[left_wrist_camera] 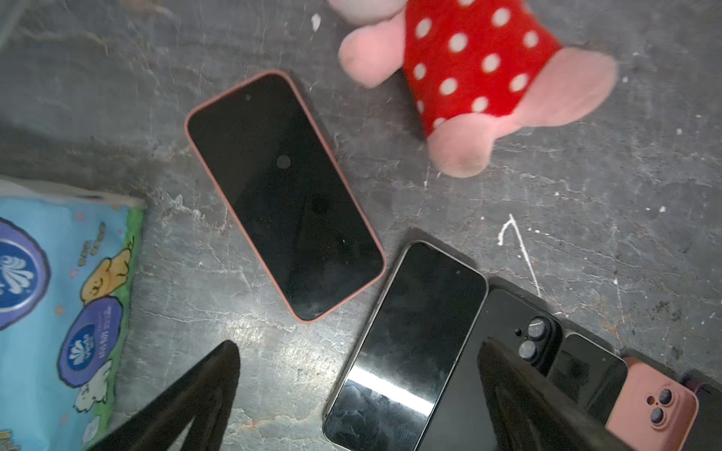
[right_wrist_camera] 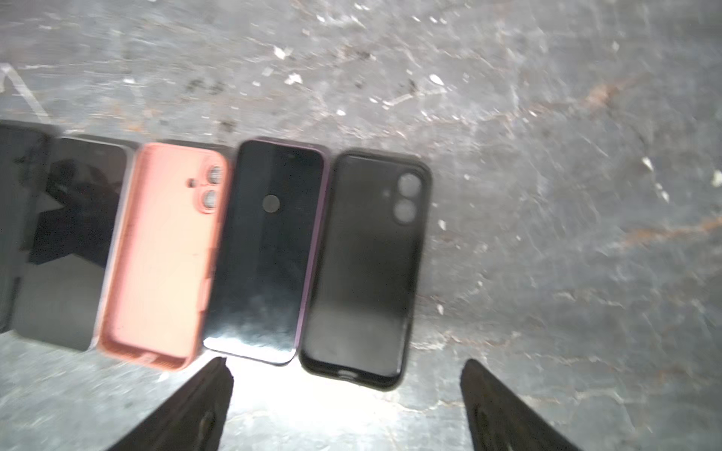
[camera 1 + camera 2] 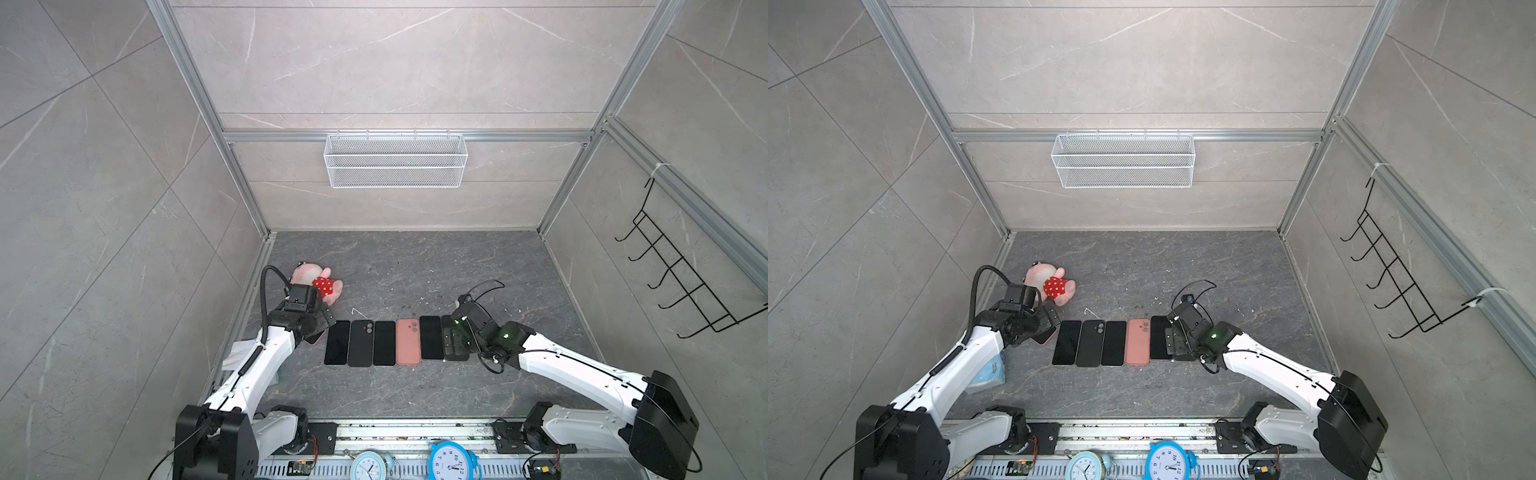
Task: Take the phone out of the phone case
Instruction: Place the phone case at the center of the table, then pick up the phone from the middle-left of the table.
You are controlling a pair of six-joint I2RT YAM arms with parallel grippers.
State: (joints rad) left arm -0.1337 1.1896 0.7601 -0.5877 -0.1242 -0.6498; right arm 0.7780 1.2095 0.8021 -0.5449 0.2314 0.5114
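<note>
The phone point(image 1: 285, 195), a flat black glass slab with rounded corners, lies screen up in a matte salmon-pink case point(image 1: 351, 296) on the grey veined bench point(image 3: 415, 270). It sits slanted, just off the left end of the row of phones and cases point(image 3: 395, 343). The tapered black left fingers point(image 1: 211, 375) stand wide above that end, holding nothing. The right fingers point(image 2: 492, 406) are spread wide over the row's right end, beside a rubbery black case point(image 2: 367, 269). A fuzzy pink plush toy point(image 3: 320, 282) in red polka dots lies behind the row's left end.

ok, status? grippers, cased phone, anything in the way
Both open, empty: left gripper, right gripper. Target cased phone flat, screen up, not yet out. Nearby plush toy beside it, not touching.
</note>
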